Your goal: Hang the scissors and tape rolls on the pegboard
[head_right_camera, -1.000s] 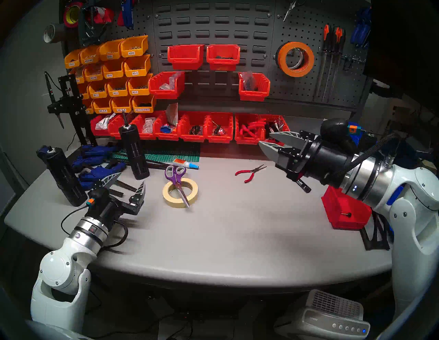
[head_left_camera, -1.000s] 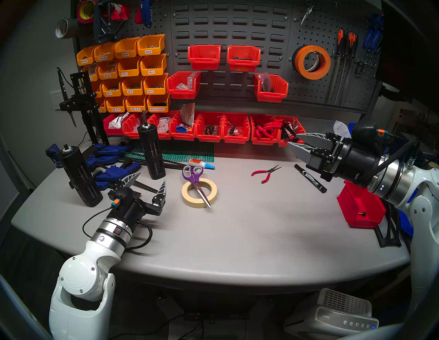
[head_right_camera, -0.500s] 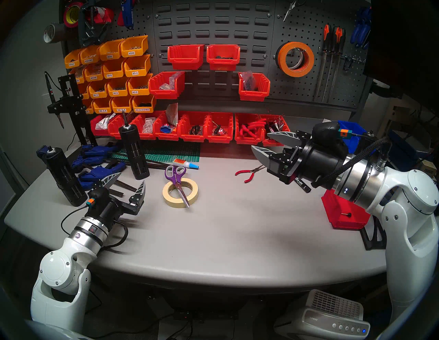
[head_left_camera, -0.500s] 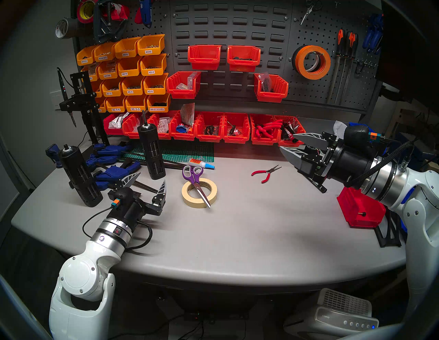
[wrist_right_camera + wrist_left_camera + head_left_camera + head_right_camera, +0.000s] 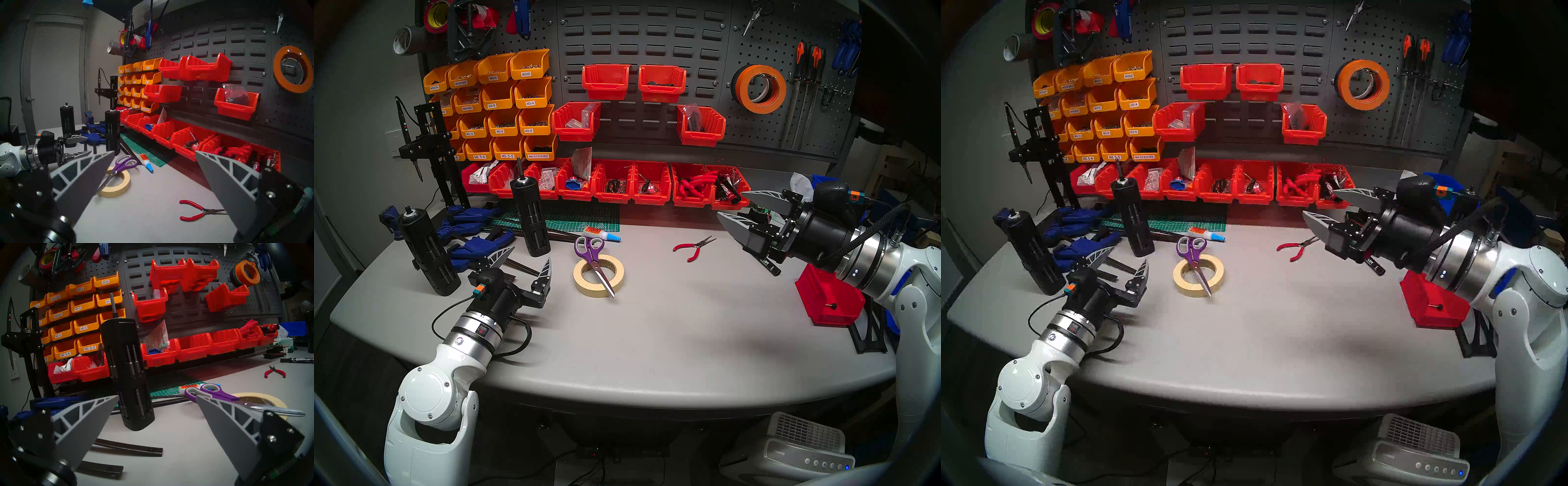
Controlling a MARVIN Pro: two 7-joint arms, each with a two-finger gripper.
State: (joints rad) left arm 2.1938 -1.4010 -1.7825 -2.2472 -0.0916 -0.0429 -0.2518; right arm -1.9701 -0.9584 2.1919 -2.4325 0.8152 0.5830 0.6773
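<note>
**Scissors and masking tape yet to be hung**

Orange tape roll (image 5: 759, 89) hangs on the pegboard (image 5: 765, 129). Scissors (image 5: 594, 259) lie across the beige tape roll (image 5: 599, 275) mid-tabletop (image 5: 653, 332), toward its back edge. Both grippers, left (image 5: 527, 259) and right (image 5: 734, 205), have fingers spread, empty. Next, probably: lift the scissors by their handles.

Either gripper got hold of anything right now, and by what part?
Nothing is held. The left gripper and right gripper are both open and empty; the scissors lie across the beige tape roll on the table.

left hand (image 5: 529, 258) open, right hand (image 5: 730, 203) open, empty
</note>
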